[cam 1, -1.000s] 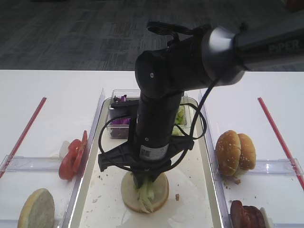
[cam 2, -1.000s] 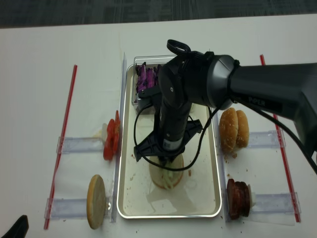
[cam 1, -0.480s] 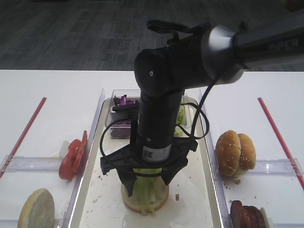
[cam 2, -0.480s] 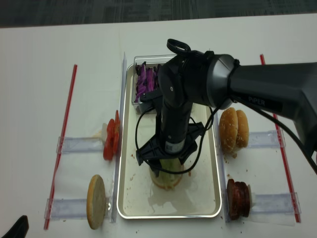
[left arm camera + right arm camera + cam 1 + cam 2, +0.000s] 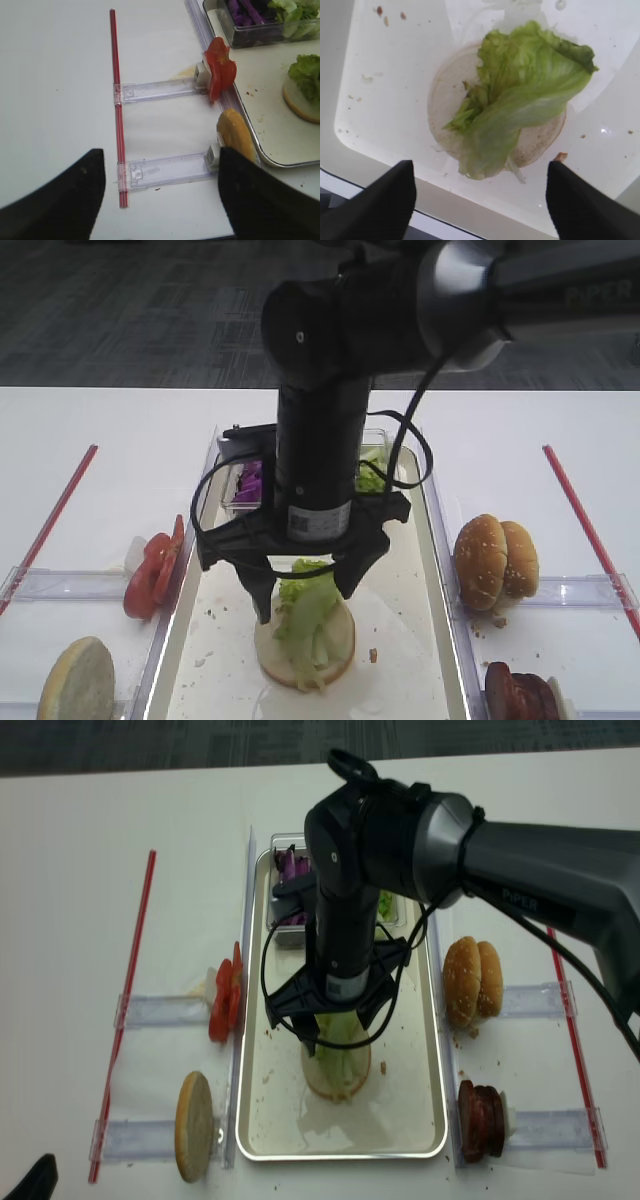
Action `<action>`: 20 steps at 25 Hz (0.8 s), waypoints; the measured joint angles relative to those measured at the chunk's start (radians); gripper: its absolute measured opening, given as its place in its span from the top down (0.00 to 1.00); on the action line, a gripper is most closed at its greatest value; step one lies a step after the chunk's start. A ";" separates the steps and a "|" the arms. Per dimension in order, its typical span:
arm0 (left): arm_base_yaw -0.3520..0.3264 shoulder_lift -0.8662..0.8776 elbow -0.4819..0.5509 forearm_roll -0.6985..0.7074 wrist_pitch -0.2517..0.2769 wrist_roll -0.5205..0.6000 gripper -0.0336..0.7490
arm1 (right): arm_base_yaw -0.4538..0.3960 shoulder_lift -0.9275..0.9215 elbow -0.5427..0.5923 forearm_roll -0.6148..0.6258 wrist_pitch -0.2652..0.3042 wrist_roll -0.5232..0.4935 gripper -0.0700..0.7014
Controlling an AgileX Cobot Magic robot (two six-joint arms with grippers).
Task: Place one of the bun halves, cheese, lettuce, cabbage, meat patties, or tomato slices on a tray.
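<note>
- Nearest the front edge, a pale tan bun disc [image 5: 76, 680] stands on edge in a clear plastic holder left of the tray; dark reddish-brown meat patties [image 5: 520, 690] stand in a holder on the right.
- On the long silvery tray with a white crumb-speckled liner [image 5: 410, 660] lies a round pale bun half [image 5: 540, 142], flat, with the ruffled green lettuce leaf [image 5: 520, 107] draped across it and overhanging its near edge.
- The right gripper [image 5: 300, 595] hovers just above the lettuce, its two black fingers spread wide to either side of the leaf and gripping nothing.
- The left gripper [image 5: 160, 195] hangs over bare white table, its fingers well apart and empty.
- Further back, red tomato slices [image 5: 155, 565] stand left of the tray and browned sesame-seeded bun domes [image 5: 495, 560] right of it.
- Farthest, a small clear plastic tub [image 5: 285, 935] holds purple shredded cabbage [image 5: 245, 485] and more green leaves.
</note>
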 joint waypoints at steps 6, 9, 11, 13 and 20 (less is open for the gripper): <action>0.000 0.000 0.000 0.000 0.000 0.000 0.37 | 0.000 0.000 -0.146 -0.063 0.061 0.049 0.19; 0.000 0.000 0.000 0.000 0.000 0.000 0.37 | -0.016 0.000 -0.235 -0.086 0.065 0.059 0.19; 0.000 0.000 0.000 0.000 0.000 0.000 0.37 | -0.043 0.000 -0.283 -0.083 0.068 0.060 0.19; 0.000 0.000 0.000 0.000 0.000 0.000 0.37 | -0.069 0.000 -0.323 -0.073 0.069 0.060 0.19; 0.000 0.000 0.000 0.000 0.000 0.000 0.37 | -0.120 0.000 -0.378 -0.069 0.080 0.063 0.19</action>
